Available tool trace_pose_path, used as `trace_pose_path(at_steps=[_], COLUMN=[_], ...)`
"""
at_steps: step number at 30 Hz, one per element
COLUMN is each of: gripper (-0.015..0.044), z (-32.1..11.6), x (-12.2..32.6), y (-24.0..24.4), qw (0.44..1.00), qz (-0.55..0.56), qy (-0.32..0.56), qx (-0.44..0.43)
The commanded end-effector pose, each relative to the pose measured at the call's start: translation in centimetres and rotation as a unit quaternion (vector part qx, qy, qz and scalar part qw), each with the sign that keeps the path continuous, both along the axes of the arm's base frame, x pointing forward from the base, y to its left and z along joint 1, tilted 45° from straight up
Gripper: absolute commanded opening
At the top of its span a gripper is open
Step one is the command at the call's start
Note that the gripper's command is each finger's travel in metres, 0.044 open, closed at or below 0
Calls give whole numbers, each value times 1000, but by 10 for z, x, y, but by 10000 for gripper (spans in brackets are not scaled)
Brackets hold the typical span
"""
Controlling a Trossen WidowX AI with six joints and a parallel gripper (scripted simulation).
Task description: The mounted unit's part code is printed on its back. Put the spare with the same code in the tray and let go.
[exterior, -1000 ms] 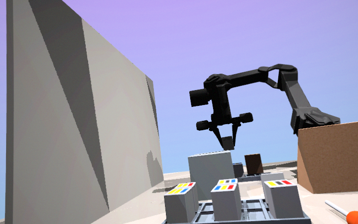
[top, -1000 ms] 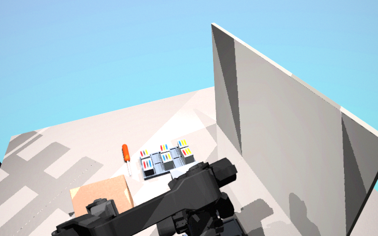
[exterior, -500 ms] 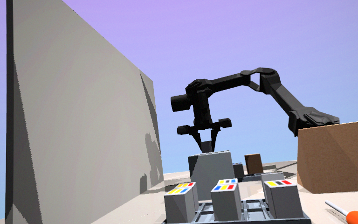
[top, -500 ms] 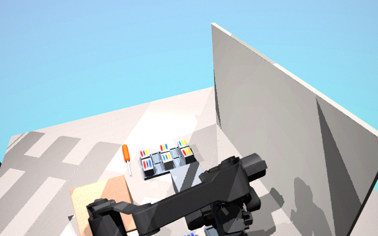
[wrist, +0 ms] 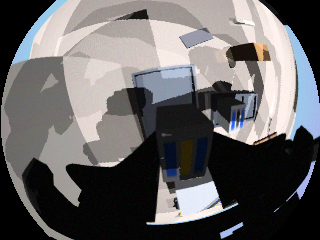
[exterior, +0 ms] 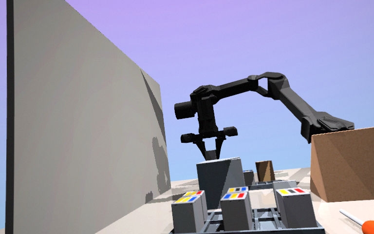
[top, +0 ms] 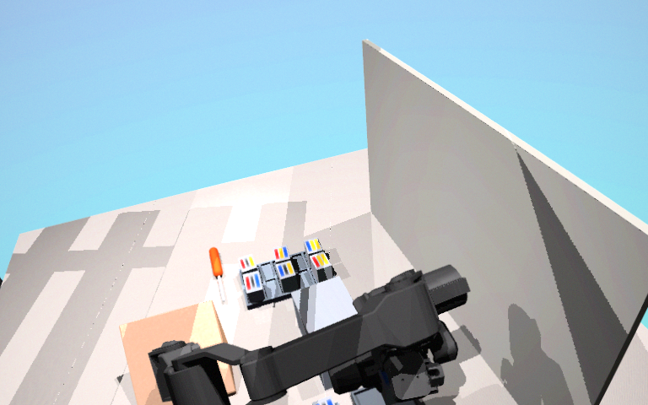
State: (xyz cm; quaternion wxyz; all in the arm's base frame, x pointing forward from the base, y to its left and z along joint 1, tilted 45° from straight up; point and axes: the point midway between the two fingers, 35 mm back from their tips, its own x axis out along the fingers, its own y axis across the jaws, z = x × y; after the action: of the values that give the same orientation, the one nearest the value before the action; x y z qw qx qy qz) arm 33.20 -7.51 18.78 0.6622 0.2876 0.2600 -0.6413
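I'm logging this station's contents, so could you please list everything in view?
Wall panel: one, grey, upright beside the workspace.
Mounted unit: one, grey block, next to the rack.
Rack: one, dark grey, on the table.
Racked spares: six, grey with colour-striped tops.
Screwdriver: one, orange handle, beside the rack.
Box: one, tan, near the arm's base.
Small block: one, brown, beyond the mounted unit.
Held spare: one, striped, beyond the mounted unit.
Arm: one, black.
End effector: one, black, shut on the held spare.
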Motion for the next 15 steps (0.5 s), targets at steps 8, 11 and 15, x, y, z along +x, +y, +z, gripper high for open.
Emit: trace_pose_path(at_steps=[8, 11, 15], gripper=[0, 0, 0], z=[-6, -8, -10], x=[1, 2, 2], y=[-6, -7, -9], qw=[1000, 1000, 1000], qz=[2, 2, 2], qy=[1, 1, 1], qx=[-2, -2, -2])
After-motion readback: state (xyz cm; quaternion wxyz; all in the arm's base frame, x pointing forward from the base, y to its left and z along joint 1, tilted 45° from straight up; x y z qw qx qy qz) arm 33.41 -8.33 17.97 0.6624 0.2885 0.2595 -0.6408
